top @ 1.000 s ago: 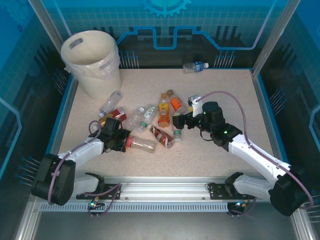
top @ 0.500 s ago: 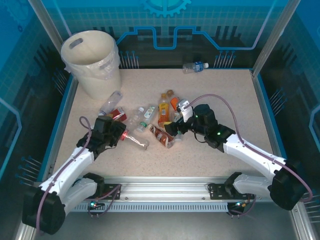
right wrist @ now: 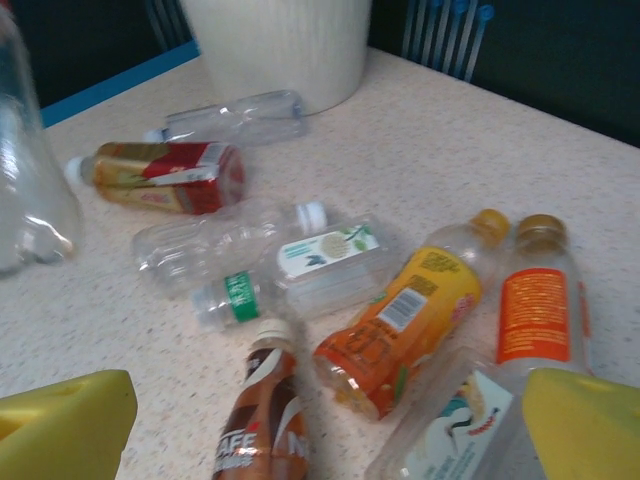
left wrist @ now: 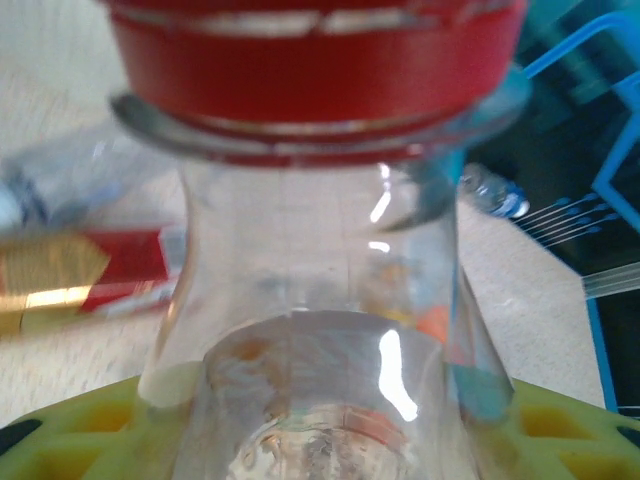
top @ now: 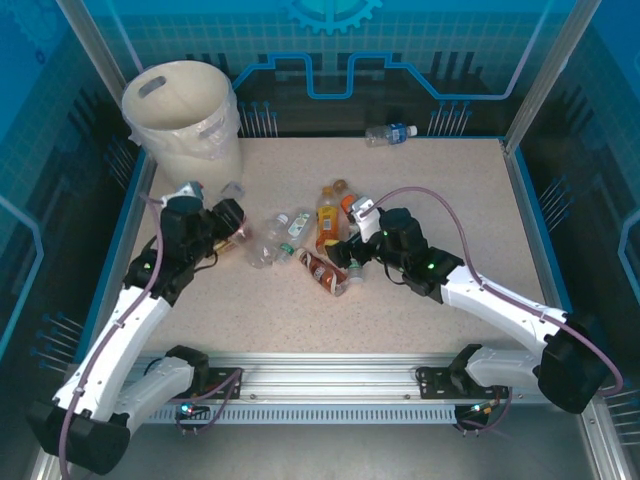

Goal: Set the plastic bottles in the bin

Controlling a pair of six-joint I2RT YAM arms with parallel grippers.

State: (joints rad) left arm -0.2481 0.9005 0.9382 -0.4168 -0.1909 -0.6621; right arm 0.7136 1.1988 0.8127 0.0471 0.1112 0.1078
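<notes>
A clear red-capped bottle is clamped in the left tool, near the bin, which stands at the far left corner of the surface. Most other bottles lie clustered mid-surface. The right tool hangs over them, spread wide, holding nothing.

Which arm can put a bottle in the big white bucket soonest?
Left. The left gripper holds a clear red-capped plastic bottle near the tall cream-white bin; the right gripper is open, empty.
</notes>
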